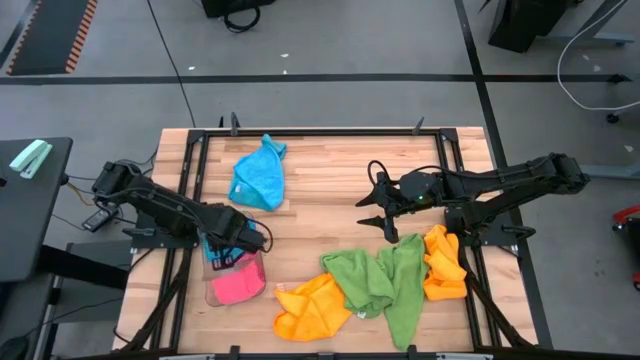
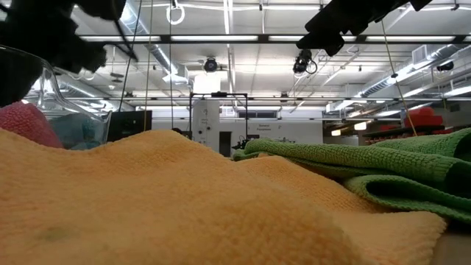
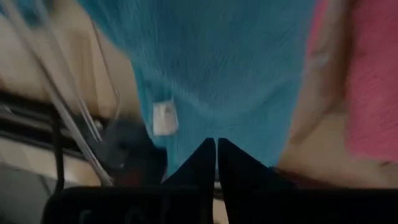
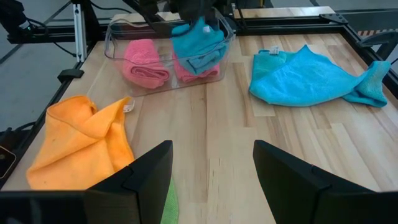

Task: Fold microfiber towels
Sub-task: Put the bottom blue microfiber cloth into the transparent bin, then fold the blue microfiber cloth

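Observation:
My left gripper (image 1: 228, 248) stands over the clear plastic tray (image 4: 118, 34) at the table's near left, shut on nothing, above a folded sky blue towel (image 4: 199, 45). Two rolled pink towels (image 4: 147, 62) lie in the tray beside it. A second blue towel (image 1: 258, 178) lies spread on the wood farther back. An orange towel (image 1: 312, 305), a green towel (image 1: 380, 283) and another orange towel (image 1: 443, 262) lie crumpled along the near edge. My right gripper (image 4: 211, 149) hovers open above the table's right middle, with nothing between its fingers. My left gripper holds nothing between its two fingers, which come from above and point steeply down. The towel lies below them in several layers. Its lower part (image 4: 202, 59) sits inside the tray against the pink towels.
A black frame (image 1: 300, 135) borders the wooden tabletop. Bare wood (image 4: 249, 143) lies between the tray, the spread blue towel and the near pile. In the low view the orange towel (image 2: 184, 199) fills the foreground.

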You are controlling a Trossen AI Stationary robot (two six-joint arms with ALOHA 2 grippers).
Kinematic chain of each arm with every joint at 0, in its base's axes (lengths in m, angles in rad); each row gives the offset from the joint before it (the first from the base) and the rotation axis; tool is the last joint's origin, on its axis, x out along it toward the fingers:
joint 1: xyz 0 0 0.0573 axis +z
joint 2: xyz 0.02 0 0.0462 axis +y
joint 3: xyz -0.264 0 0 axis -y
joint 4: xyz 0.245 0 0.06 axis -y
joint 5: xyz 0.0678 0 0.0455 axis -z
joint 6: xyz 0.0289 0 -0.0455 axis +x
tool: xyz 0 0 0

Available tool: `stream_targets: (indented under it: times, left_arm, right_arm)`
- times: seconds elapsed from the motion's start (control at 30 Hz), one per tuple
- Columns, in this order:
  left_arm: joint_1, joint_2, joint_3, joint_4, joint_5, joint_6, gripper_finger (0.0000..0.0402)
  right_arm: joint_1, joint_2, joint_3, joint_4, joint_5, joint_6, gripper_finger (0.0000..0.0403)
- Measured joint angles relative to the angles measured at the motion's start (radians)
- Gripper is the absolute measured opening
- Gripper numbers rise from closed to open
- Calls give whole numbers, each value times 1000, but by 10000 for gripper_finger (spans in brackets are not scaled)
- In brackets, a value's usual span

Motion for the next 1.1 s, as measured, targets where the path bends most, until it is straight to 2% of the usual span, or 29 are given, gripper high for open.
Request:
stream_targets:
  times: [0.1,0.2,0.4,0.53,0.6,0.77,1.0,1.1]
  left_arm:
    - [-6,0,25,66,-128,-27,26]
    - [-6,0,11,164,-179,-10,47]
    - [37,0,-102,278,-183,-1,123]
    - [55,0,-196,492,-183,33,168]
    - [57,7,-228,547,-168,37,182]
    - [80,18,-198,460,-129,29,193]
    - [82,11,1,225,-127,46,176]
    - [83,11,57,228,-158,106,167]
  right_arm:
    - [0,0,0,-1,0,0,233]
    - [0,0,0,-2,0,0,233]
    - [0,4,0,-1,0,-3,233]
    - [0,14,-2,0,0,-7,233]
    - [0,22,-1,5,0,-11,233]
    - [0,30,-2,1,0,-15,233]
    - [0,30,-1,1,0,-18,233]
    - [0,30,-1,1,0,-19,233]
